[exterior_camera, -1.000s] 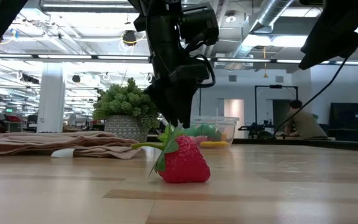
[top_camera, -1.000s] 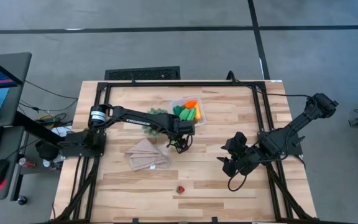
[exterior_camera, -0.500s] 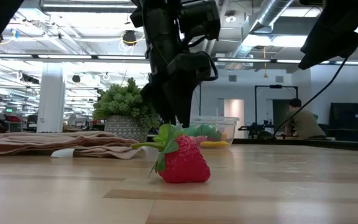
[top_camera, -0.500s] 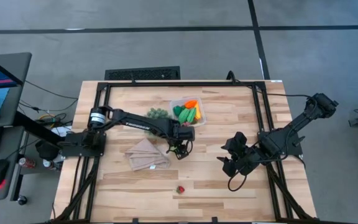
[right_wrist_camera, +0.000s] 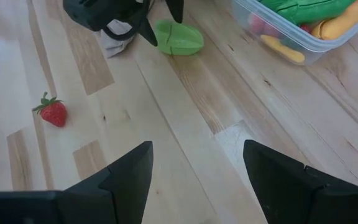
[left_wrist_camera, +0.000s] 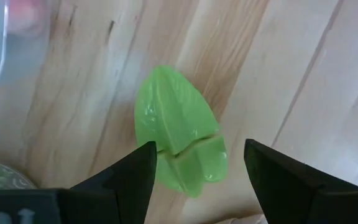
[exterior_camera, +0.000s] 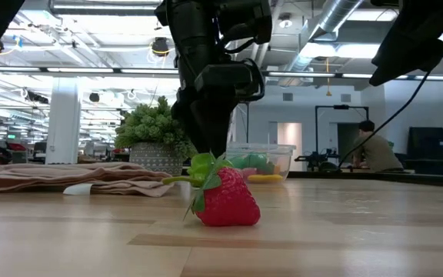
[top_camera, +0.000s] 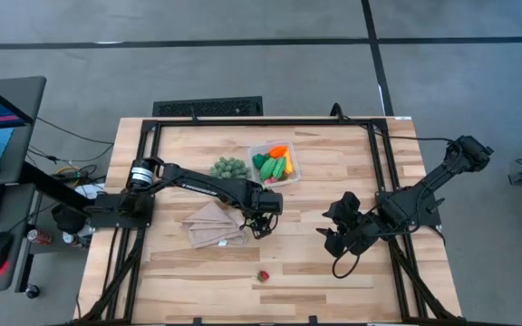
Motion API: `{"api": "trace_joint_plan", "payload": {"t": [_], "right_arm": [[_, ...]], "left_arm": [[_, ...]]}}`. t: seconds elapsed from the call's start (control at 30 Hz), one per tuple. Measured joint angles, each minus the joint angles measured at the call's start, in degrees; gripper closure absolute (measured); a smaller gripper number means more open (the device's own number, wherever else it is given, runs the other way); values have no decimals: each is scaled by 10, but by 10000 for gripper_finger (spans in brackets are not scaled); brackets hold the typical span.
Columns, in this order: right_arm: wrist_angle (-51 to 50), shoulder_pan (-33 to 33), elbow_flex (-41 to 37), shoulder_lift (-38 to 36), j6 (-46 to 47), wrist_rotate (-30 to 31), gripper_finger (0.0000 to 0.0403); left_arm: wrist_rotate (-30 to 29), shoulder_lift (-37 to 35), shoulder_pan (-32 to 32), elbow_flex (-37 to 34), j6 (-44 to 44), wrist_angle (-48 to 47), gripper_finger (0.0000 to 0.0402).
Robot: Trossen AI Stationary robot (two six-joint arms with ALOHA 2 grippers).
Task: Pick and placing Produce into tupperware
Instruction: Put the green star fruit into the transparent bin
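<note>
Fingers of the left gripper (left_wrist_camera: 197, 163) stand open astride the green pepper (left_wrist_camera: 178, 132), just beside the tupperware (top_camera: 275, 161); its length runs between them.

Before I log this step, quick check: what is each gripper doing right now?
Left gripper: open, fingers either side of the green toy piece lying on the table, not gripping it.
Right gripper: open, holding nothing, waiting at the table's right.
</note>
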Motion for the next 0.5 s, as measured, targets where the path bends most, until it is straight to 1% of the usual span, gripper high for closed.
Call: {"api": "trace_joint_plan", "payload": {"t": [0.23,0.5], "right_arm": [[6,0,0,0,0,0,159],[7,0,0,0,0,0,159]], "left_arm": [[-9,0,0,0,13,2,163],[10,0,-2,0,49,12,135]]}}
